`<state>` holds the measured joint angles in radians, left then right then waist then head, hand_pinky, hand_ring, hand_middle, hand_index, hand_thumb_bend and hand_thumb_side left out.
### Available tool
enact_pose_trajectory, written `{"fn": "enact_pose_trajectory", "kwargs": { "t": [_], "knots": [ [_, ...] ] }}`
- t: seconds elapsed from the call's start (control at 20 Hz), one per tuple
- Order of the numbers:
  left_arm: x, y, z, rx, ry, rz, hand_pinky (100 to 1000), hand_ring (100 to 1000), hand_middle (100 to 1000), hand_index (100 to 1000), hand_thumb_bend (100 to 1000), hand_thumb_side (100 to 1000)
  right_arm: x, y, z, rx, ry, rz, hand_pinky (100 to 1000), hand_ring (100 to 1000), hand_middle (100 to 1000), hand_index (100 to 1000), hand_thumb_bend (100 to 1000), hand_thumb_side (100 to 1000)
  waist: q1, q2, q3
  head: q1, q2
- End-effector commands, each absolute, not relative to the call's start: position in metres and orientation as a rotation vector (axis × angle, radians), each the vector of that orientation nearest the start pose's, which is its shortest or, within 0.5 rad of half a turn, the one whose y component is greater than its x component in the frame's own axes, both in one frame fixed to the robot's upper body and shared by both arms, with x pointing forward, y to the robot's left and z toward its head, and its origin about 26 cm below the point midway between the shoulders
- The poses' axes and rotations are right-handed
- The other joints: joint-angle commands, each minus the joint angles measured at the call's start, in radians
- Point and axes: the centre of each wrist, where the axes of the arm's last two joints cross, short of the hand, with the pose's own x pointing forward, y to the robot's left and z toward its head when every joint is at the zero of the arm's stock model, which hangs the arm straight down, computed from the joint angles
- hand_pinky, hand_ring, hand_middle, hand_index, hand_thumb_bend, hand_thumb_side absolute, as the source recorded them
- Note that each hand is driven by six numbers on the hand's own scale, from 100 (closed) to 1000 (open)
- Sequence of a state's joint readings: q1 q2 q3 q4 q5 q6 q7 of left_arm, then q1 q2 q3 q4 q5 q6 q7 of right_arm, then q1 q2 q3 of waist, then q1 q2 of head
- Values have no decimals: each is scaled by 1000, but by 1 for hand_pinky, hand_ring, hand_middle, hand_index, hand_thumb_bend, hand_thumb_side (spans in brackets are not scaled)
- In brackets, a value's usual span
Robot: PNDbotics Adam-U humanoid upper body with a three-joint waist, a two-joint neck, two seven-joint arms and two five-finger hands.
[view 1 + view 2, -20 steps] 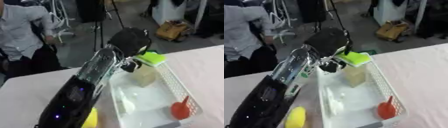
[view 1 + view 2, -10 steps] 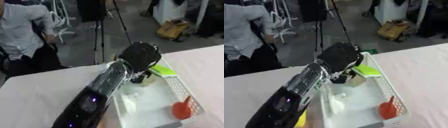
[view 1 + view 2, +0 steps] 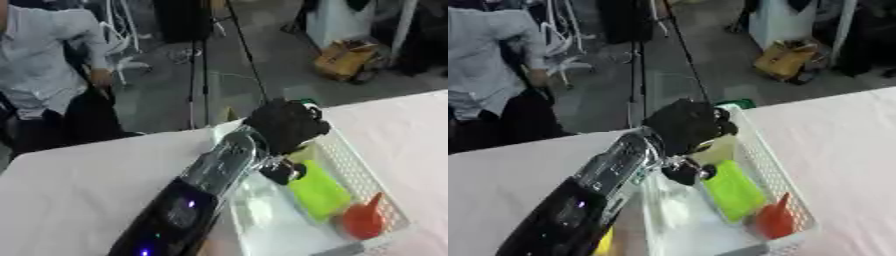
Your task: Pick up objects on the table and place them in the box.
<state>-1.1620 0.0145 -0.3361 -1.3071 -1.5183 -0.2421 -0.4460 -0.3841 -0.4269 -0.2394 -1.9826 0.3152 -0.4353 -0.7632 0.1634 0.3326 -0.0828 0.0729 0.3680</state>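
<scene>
My left hand [image 3: 284,127] hangs over the far end of the white mesh box [image 3: 360,172], its back towards me and nothing in it. Just below it a lime green flat thing [image 3: 319,191] lies on the box floor, its upper end near the thumb. An orange-red thing [image 3: 363,223] lies in the box's near right corner. A pale yellow block [image 3: 717,148] shows under the hand. A whitish thing [image 3: 258,207] lies in the box's left part. My right hand shows in no view.
A yellow object [image 3: 605,243] lies on the white table [image 3: 79,190] beside my left forearm, left of the box. The table's far edge runs just behind the box. A person [image 3: 48,65] sits beyond the far left edge.
The green thing was up against my left hand; now it lies lower, on the box floor. The hand has moved further over the box. The camera has shifted too.
</scene>
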Motion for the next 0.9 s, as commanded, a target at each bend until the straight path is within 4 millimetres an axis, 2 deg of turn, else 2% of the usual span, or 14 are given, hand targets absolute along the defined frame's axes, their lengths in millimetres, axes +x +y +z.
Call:
{"fn": "enact_pose_trajectory", "kwargs": {
  "t": [0.05, 0.1, 0.45, 0.65, 0.7, 0.75, 0.85, 0.9],
  "knots": [
    [386, 14, 322, -1558, 1783, 2136, 468, 738, 740, 895, 644, 345, 295, -324, 262, 920, 2957, 450, 898, 865, 666, 749, 100, 1000, -15, -19, -2, 4, -6],
    [384, 14, 324, -1558, 1757, 2159, 524, 756, 742, 892, 649, 350, 295, -324, 262, 920, 2957, 452, 898, 864, 665, 749, 100, 1000, -14, -19, -2, 5, -6],
    [374, 16, 334, -1559, 1717, 2189, 516, 745, 717, 869, 627, 303, 295, -324, 262, 921, 2956, 453, 898, 865, 665, 749, 100, 1000, -14, -19, -2, 3, -7],
    [365, 24, 347, -1561, 1790, 2117, 468, 735, 716, 866, 575, 256, 295, -325, 262, 925, 2951, 453, 898, 865, 666, 748, 100, 1000, -15, -19, 3, -1, -10],
    [360, 28, 353, -1562, 1828, 2080, 399, 724, 711, 869, 516, 236, 295, -326, 262, 927, 2950, 452, 898, 865, 666, 748, 100, 1000, -15, -20, 5, -3, -11],
    [354, 33, 361, -1557, 1883, 2033, 399, 724, 711, 869, 516, 236, 295, -326, 262, 929, 2948, 451, 898, 865, 666, 748, 100, 1000, -15, -20, 8, -6, -11],
    [344, 43, 373, -1539, 1979, 1963, 405, 733, 716, 876, 483, 256, 294, -326, 262, 932, 2945, 450, 898, 865, 667, 748, 100, 1000, -15, -20, 11, -10, -13],
    [337, 52, 383, -1528, 2074, 1883, 406, 757, 767, 951, 256, 502, 294, -327, 262, 936, 2943, 449, 898, 865, 668, 748, 100, 1000, -17, -21, 16, -18, -13]
  ]
}}
